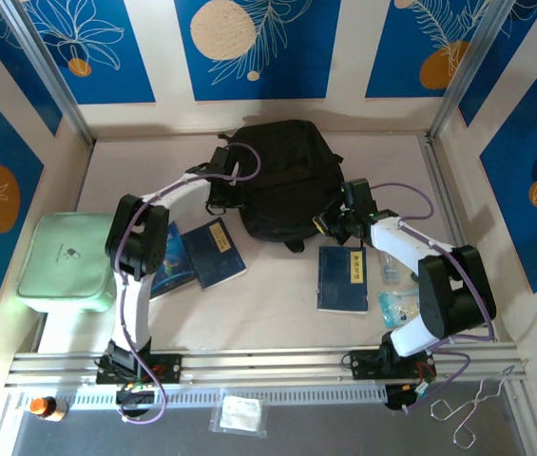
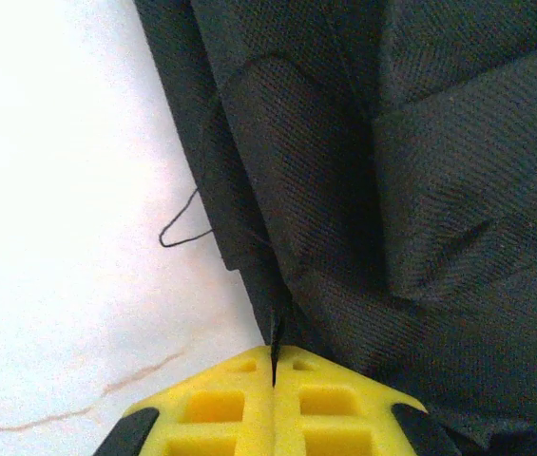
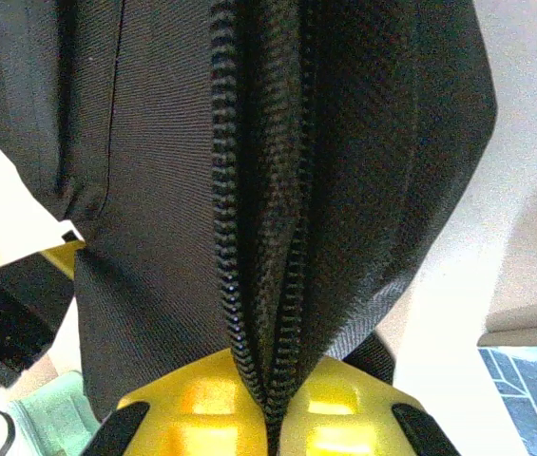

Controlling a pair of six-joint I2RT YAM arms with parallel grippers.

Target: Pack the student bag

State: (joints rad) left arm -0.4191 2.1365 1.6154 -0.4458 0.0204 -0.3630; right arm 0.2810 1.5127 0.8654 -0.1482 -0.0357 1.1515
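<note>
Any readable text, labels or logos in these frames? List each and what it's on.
Nothing reads clearly.
Yellow label on the right book: too small to read.
Yellow label on the left book: too small to read.
Small mark on the green case: blurred.
White slip in the clear packet: unreadable.
On the backpack: no print visible.

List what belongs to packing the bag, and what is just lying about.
For the job: student bag, pinched by the left gripper and right gripper; probably also the dark blue book by the left arm, the dark blue book by the right arm, the green case.
Lying about, likely: clear packet, orange-topped object, both in front of the rail.
</note>
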